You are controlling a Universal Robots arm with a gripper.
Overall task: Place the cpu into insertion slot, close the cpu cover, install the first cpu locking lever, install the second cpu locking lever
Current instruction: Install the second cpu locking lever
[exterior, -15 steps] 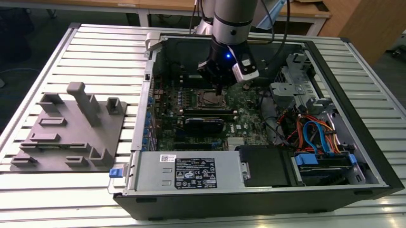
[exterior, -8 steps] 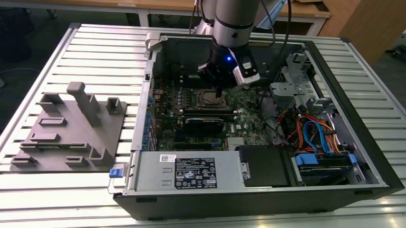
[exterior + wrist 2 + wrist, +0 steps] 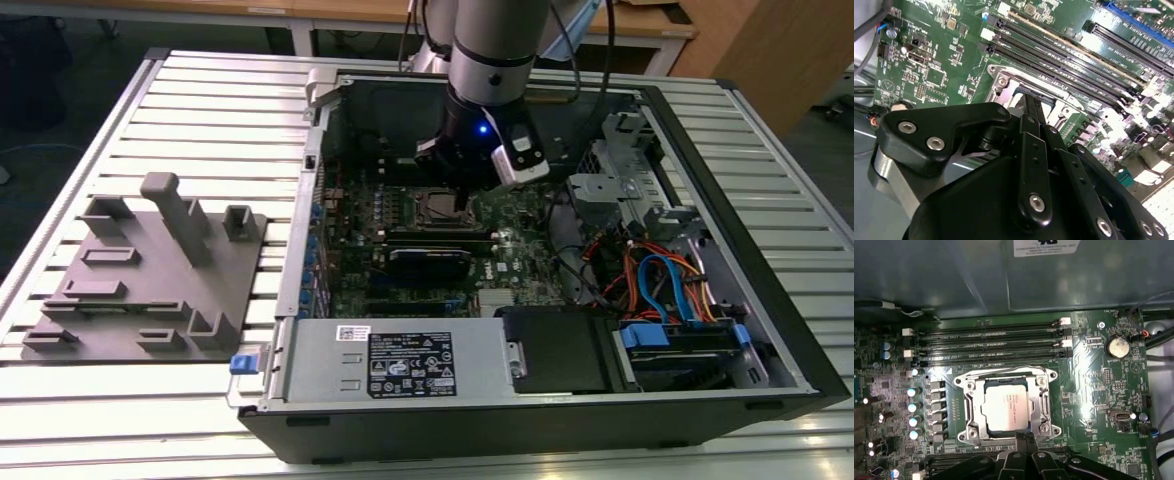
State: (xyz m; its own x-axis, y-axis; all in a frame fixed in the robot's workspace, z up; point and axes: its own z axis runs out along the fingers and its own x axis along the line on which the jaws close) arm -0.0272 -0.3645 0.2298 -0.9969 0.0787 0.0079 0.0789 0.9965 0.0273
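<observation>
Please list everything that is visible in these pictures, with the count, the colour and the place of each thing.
computer case: one, black, open, lying on the slatted table.
slatted table: one, silvery.
fixture block: one, grey, on the table at the exterior view's left.
circuit board: one, green, inside the case.
cpu: one, silvery-grey, seated in the insertion slot.
cpu cover: one, silvery frame, down around the cpu.
memory slots: several, black, beside the socket.
cables: several, blue and orange, at the exterior view's right.
arm: one, grey.
end effector: one, black, at the socket's edge.
</observation>
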